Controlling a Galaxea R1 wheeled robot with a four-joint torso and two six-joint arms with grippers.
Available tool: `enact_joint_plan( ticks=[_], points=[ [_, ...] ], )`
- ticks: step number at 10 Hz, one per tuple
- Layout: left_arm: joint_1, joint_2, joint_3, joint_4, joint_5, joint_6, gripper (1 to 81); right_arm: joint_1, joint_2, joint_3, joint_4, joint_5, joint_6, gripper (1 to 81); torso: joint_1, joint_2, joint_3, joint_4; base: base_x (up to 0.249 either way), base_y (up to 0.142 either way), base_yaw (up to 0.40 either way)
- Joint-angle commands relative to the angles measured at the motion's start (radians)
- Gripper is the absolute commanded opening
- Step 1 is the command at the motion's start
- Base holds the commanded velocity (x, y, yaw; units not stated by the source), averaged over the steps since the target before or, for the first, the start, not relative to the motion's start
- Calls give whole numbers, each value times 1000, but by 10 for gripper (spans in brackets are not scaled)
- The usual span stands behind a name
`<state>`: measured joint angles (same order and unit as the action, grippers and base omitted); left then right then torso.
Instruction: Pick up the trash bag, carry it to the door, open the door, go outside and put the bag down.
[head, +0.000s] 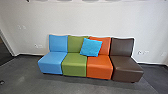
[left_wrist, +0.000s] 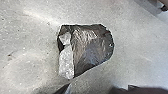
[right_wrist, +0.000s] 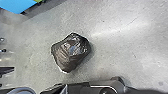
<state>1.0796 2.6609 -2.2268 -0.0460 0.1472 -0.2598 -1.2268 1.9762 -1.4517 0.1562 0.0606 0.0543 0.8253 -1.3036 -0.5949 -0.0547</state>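
The pale wall (head: 100, 21) is rising at 12 o'clock behind everything, and the grey floor (head: 27, 80) is spreading out below it. Toward 10 o'clock a dark panel or opening (head: 5, 51) is standing beside the wall; whether it is serving as the task's door I cannot tell. Four seats are lining up at 12 o'clock, side by side with their backs to the wall, probably to keep the walkway free: blue (head: 51, 62), green (head: 74, 65), orange (head: 99, 67), then brown (head: 126, 68) toward 1 o'clock. The bag (right_wrist: 71, 52), dark and glossy, is lying on the floor, slumping under its own weight, with nothing visibly gripping it in either wrist view. It is showing a pale patch (left_wrist: 66, 61) on one side. I am judging that it is sitting close in front of the base so both arms can reach it, and that the lifting is not yet happening; its thin film could be tearing or slipping in a careless grip. Whether the left gripper or the right gripper is spreading or closing, I cannot tell. A blue cushion (head: 91, 47) is leaning, tilted, where the green and orange backs are meeting, likely just for comfort. Small sockets (head: 38, 46) are dotting the wall toward 11 o'clock.
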Motion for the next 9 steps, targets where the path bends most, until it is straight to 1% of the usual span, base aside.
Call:
enact_joint_plan(
  ticks=[1,2,3,4,5,6,9],
  points=[
    [-112,-15,9,-24,75,-3,811,65,-61,22,9,-42,4,811,61,-95,0,0,0,0,0],
    [-122,-13,9,-32,84,-4,811,65,-63,24,11,-42,4,811,83,-130,0,0,0,0,0],
    [-123,-11,7,-32,84,-4,811,66,-61,24,11,-42,4,811,104,-163,-94,0,0,0,0],
    [-125,-13,4,-32,84,-4,811,71,-61,24,11,-42,4,811,122,-192,-97,0,0,0,0],
    [-131,-19,4,-35,84,-4,811,77,-64,30,11,-42,4,811,138,-218,-111,0,0,0,0],
    [-132,-22,4,-40,86,-4,811,80,-64,31,11,-42,4,811,155,-244,-135,0,0,0,0],
    [-132,-13,4,-38,86,-4,811,82,-72,34,14,-42,4,811,218,-343,-229,0,0,0,0]
  ],
)
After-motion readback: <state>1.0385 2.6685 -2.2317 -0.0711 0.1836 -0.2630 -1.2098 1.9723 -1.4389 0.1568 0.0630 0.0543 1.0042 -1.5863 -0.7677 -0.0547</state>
